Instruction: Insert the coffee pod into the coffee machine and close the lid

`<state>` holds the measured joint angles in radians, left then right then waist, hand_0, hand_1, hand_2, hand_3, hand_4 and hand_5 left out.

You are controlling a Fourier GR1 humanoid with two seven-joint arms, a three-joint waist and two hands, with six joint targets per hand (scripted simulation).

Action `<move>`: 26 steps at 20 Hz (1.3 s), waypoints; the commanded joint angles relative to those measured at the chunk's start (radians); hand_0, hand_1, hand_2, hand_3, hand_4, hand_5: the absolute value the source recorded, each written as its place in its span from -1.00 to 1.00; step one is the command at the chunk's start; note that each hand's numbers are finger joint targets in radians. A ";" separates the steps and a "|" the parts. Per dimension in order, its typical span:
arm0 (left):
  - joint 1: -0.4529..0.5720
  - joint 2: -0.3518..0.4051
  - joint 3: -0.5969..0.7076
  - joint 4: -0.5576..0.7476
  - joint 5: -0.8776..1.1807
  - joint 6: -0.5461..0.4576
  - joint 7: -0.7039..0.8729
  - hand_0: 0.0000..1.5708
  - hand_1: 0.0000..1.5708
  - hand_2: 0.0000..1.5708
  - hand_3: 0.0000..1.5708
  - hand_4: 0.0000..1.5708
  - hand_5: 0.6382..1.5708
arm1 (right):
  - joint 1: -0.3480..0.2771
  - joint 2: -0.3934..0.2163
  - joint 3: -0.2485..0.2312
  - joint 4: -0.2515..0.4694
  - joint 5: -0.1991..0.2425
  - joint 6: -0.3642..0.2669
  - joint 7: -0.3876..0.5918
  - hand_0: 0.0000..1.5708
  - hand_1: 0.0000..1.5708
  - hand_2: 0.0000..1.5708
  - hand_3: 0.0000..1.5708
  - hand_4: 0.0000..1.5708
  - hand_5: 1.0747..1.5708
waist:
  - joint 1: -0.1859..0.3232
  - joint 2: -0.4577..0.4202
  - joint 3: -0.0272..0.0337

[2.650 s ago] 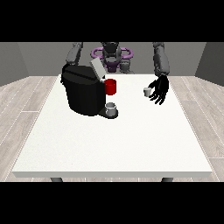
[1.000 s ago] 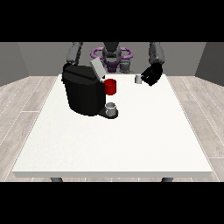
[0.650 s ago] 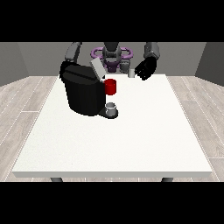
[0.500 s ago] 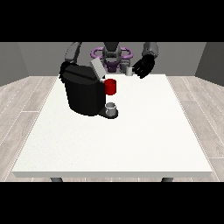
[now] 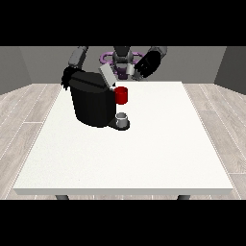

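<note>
The black coffee machine [image 5: 92, 103] stands on the white table [image 5: 144, 153] at the back left. Its grey lid [image 5: 106, 76] is tilted up and open, and a red part [image 5: 121, 95] sticks out of its front. The hand at the view's right [image 5: 149, 64] is raised behind the machine's top right, with fingers curled round a small grey coffee pod [image 5: 130, 72]. The pod hangs just right of the open lid. The hand at the view's left [image 5: 67, 77] sits behind the machine's left shoulder, mostly hidden.
A small grey cup [image 5: 123, 118] rests on the machine's drip base. The robot's torso [image 5: 122, 60] rises behind the table's far edge. Bare tabletop stretches to the front and right of the machine.
The hand at the view's right lifted the pod off the table and carried it up and leftward, from the table's right rear to beside the open lid. The machine has not moved.
</note>
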<state>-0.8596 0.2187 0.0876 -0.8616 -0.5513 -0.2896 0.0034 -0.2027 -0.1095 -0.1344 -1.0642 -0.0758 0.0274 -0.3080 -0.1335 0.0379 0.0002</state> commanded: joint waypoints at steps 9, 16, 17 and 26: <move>-0.163 0.050 0.086 0.061 0.024 0.070 0.029 0.87 0.87 0.88 0.73 -0.19 1.00 | -0.107 -0.039 0.006 -0.017 0.003 0.051 -0.050 -1.00 -1.00 -1.00 -1.00 -0.84 1.00 | -0.065 0.188 0.0002; -0.222 0.112 0.137 0.112 0.040 0.099 0.026 0.92 0.92 0.91 0.82 -0.23 1.00 | -0.100 0.014 0.070 -0.045 0.005 0.097 -0.057 -1.00 -1.00 -1.00 -1.00 -0.77 1.00 | -0.108 0.218 -0.0001; -0.257 0.124 0.150 0.119 0.052 0.083 0.045 0.84 0.84 0.87 0.76 -0.24 1.00 | -0.164 -0.052 0.023 -0.037 -0.039 0.151 -0.017 -1.00 -1.00 -1.00 -1.00 -0.64 1.00 | -0.115 0.242 0.0000; -0.315 0.180 0.122 0.127 0.029 0.055 0.018 0.81 0.81 0.86 0.70 -0.19 1.00 | -0.223 -0.060 -0.008 0.044 -0.027 0.130 -0.085 -1.00 -1.00 -1.00 -1.00 -0.69 1.00 | -0.098 0.328 0.0003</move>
<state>-1.1483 0.3843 0.2346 -0.7368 -0.4976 -0.2364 0.0280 -0.3752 -0.1556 -0.1198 -1.0546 -0.0933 0.1554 -0.3900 -0.2451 0.3321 0.0007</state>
